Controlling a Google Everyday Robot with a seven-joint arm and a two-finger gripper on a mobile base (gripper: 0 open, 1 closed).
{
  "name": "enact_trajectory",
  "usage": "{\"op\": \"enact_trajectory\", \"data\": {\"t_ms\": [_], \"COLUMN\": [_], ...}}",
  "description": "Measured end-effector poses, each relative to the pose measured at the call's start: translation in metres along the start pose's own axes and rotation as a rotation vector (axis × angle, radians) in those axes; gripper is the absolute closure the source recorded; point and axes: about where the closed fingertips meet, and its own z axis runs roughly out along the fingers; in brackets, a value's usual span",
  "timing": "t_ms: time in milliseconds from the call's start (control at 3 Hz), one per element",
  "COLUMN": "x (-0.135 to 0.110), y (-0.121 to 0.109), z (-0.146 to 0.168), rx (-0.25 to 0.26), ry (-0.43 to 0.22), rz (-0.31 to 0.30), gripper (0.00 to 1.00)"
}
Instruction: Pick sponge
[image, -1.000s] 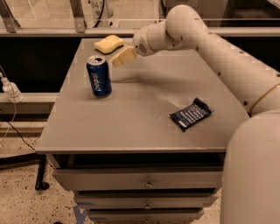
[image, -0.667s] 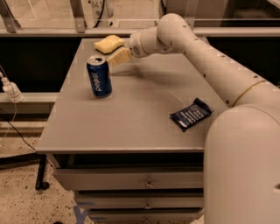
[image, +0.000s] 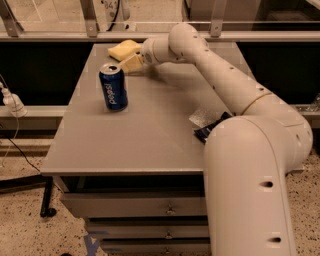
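Observation:
The sponge (image: 123, 49) is a pale yellow foam pad lying flat near the far left corner of the grey table (image: 150, 140). My gripper (image: 131, 63) is at the end of the white arm that reaches across the table from the right. It sits low over the table, just in front of the sponge and touching or nearly touching its near edge. It is behind and to the right of the blue soda can (image: 113, 87).
The blue soda can stands upright on the left half of the table. A dark snack bag (image: 210, 131) lies at the right, partly hidden by my arm. A metal rail (image: 150, 36) runs behind the table. Drawers (image: 135, 205) are below the top.
The gripper has moved left and farther back, closer to the sponge. The arm's elbow has swung to the left over the table and hides more of the table's right side and the snack bag.

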Motion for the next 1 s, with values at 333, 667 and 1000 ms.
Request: {"op": "enact_trajectory", "data": {"t_ms": [333, 667, 1000], "x": [-0.003, -0.005, -0.008], "y": [-0.007, -0.013, -0.013], "z": [0.018, 0.03, 0.039], "rx": [0.004, 0.007, 0.001], "ry": [-0.021, -0.041, -0.064], "rz": [0.03, 0.07, 0.105], "gripper": [0.0, 0.0, 0.16]}}
